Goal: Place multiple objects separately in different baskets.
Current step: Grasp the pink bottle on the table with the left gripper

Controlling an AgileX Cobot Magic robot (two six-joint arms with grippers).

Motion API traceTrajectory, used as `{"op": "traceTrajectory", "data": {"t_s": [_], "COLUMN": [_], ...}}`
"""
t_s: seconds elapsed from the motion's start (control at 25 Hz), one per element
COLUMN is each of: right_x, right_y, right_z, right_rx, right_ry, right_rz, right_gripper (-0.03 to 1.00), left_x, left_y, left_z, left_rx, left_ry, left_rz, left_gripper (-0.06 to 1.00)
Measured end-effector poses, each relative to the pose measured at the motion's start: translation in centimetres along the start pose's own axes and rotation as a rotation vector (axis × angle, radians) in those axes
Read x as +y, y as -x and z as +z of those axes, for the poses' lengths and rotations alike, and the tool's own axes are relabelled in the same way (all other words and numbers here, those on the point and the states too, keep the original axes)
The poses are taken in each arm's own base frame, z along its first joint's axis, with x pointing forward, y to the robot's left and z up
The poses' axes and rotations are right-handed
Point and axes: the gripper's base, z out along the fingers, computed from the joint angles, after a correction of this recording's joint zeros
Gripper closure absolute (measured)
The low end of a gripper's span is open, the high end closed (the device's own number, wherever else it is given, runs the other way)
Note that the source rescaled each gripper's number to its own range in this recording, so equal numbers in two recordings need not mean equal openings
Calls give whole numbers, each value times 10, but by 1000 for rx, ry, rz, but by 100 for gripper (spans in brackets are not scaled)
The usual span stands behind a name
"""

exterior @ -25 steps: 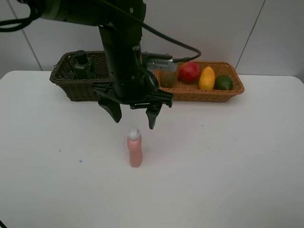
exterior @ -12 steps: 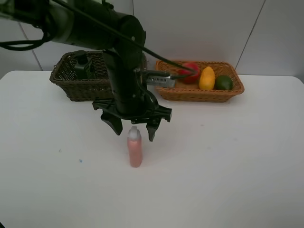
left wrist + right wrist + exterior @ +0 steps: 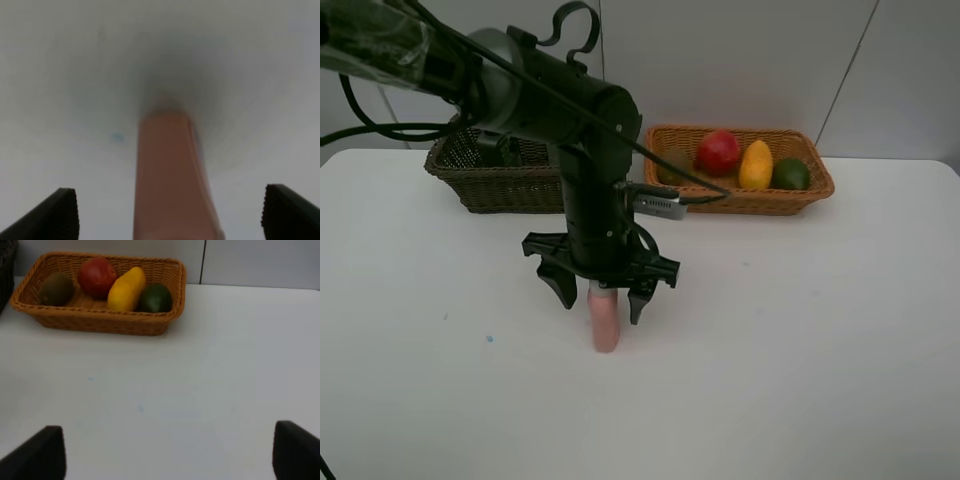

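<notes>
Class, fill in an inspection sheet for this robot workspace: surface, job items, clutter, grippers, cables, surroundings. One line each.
Surface: white table, a few faint specks.
Job items: small pink bottle upright on the table; pomegranate, mango, lime and kiwi in the tan basket; dark basket behind the arm.
Clutter: nothing seen.
Grippers: left gripper open, straddling the bottle; right gripper open above bare table.
Cables: black cables along the left arm.
Surroundings: pale panelled wall.

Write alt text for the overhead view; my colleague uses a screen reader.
The left end effector straddles an upright pink bottle on a white table, jaws open. Behind sit a dark basket and a tan basket holding fruit.
</notes>
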Motion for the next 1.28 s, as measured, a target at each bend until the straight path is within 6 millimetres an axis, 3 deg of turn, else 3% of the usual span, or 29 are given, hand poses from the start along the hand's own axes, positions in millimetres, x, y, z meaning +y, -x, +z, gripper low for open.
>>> {"op": "traceTrajectory", "data": {"t_s": [0.16, 0.24, 0.32, 0.44, 1.28], "right_x": [0, 0, 0, 0, 0], "right_y": [0, 0, 0, 0, 0], "right_z": [0, 0, 0, 0, 0], "right_rx": [0, 0, 0, 0, 0], "right_ry": [0, 0, 0, 0, 0], "right_rz": [0, 0, 0, 0, 0], "right_gripper": [-3, -3, -3, -3, -3], "left_x": [0, 0, 0, 0, -1], "left_y": [0, 0, 0, 0, 0], "left_z": [0, 0, 0, 0, 0], "left_rx": [0, 0, 0, 0, 4], "left_ry": [0, 0, 0, 0, -10], "left_rz": [0, 1, 1, 1, 44], "left_gripper": [-1, 7, 23, 64, 65]}}
